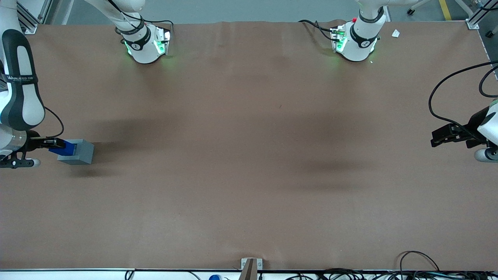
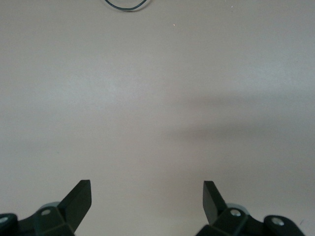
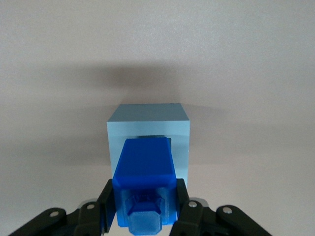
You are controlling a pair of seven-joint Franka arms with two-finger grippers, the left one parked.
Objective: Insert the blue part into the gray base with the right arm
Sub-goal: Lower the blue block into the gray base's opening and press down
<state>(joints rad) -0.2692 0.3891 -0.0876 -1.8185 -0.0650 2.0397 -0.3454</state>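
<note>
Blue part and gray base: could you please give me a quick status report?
Gripper shut on blue part, at working arm's end of table. Blue part's end in gray base recess, base hanging from it off the table. Nothing in the way.

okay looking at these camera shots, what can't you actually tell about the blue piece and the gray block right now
- How deep the blue part sits in the gray base: the part itself covers the recess in the right wrist view.
- The gripper pads' contact: small and edge-on in the front view.
- The right arm is cut off by the front view's edge.
</note>
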